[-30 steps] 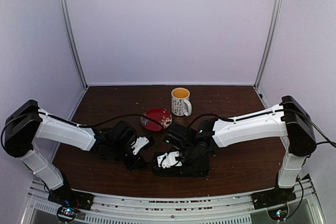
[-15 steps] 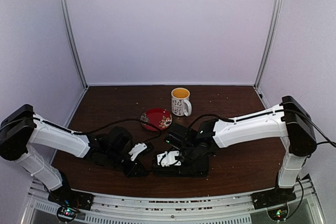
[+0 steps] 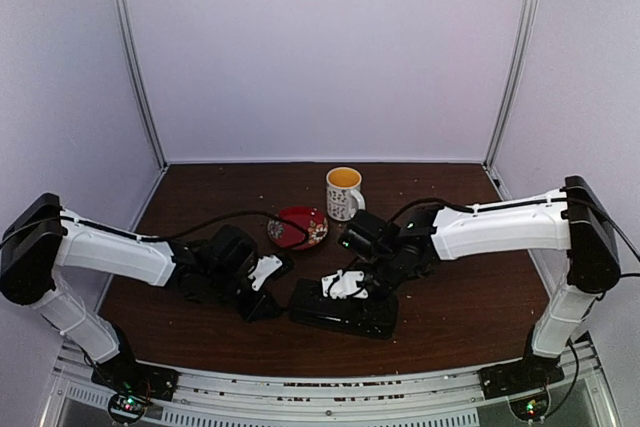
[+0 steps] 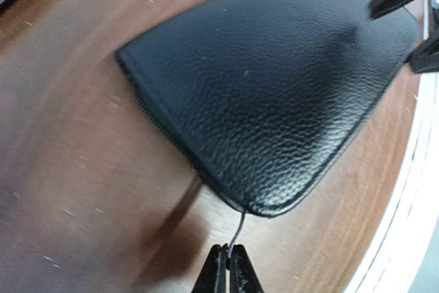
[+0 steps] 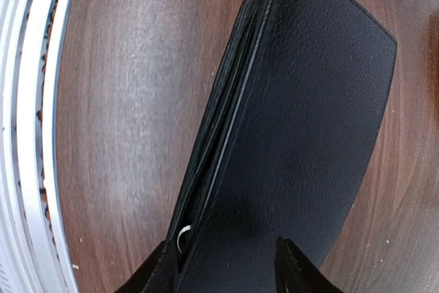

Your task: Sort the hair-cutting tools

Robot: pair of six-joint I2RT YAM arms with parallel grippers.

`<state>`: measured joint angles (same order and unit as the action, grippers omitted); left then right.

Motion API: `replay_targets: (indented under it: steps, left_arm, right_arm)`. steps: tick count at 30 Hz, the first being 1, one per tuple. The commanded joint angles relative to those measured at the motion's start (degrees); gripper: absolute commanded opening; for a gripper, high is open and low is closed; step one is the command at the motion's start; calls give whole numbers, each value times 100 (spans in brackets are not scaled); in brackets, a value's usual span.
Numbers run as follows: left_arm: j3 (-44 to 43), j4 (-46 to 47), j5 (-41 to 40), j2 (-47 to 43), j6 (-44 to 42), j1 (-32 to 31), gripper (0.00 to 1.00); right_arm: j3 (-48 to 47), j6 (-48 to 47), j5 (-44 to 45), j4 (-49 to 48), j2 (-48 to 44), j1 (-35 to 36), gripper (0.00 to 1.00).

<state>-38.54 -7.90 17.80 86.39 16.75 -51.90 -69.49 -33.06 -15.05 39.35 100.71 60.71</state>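
The black zip case (image 3: 345, 313) lies flat near the table's front, and also fills the left wrist view (image 4: 274, 94) and the right wrist view (image 5: 302, 135). My left gripper (image 3: 268, 305) (image 4: 228, 252) is shut on the case's thin zip pull (image 4: 237, 228) at its left corner. My right gripper (image 3: 345, 285) (image 5: 223, 272) is open above the case, its fingers spread across it. The case's long edge gapes slightly, and a small curved silver piece (image 5: 182, 237) shows inside. The scissors and black clips are otherwise hidden.
A red patterned saucer (image 3: 298, 226) and a patterned mug (image 3: 344, 193) stand behind the case at mid-table. The metal rail of the table's front edge (image 5: 34, 135) runs close to the case. White frame posts stand at the back corners.
My right gripper has moved right and back, toward the case's middle. The case's right end has swung a little toward the front. My left gripper has stayed shut on the zip pull.
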Motion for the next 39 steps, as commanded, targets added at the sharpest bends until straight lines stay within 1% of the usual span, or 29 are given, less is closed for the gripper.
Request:
replay_targets:
  steps: [1, 5, 7, 9, 13, 18, 24, 25, 27, 31, 34, 36, 39]
  left_arm:
    - [-415, -198, -291, 178, -296, 189, 0]
    - [-742, -549, -495, 476, -499, 240, 0]
    - [-853, -637, -584, 607, -563, 250, 0]
    - [-894, -605, -589, 678, -601, 259, 0]
    - [-940, -594, -639, 747, -618, 323, 0]
    - [-915, -622, -828, 748, -638, 426, 0]
    - [-948, -577, -980, 820, -691, 529, 0]
    - [-948, -593, -947, 818, -726, 531, 0]
    - [-878, -553, -633, 791, -796, 512, 0]
    - [-574, -205, 47, 469, -902, 138, 0]
    - [-345, 414, 584, 380, -660, 33, 0]
    - [-360, 621, 657, 492, -571, 31, 0]
    - [-665, 508, 549, 853, -631, -14, 0]
  right_arm:
    - [314, -917, -231, 656, -578, -413, 49]
    - [708, -1448, 491, 473, -683, -827, 49]
    - [955, -1670, 776, 271, -711, -921, 49]
    - [1171, -1825, 875, 56, -736, -920, 49]
    - [1244, -1841, 592, 57, -615, -837, 47]
    - [1197, -1629, 256, 122, -508, -535, 47]
    - [884, -1379, 1, 62, -67, -156, 46]
    - [849, -1236, 25, 33, 6, -61, 46]
    - [723, -1068, 53, 9, 184, 77, 45]
    - [635, -933, -53, 12, 406, 135, 44]
    - [625, -920, -123, 8, 418, 155, 44]
    - [599, -921, -150, 38, 424, 160, 44]
    - [588, -914, -189, 116, 380, 157, 44]
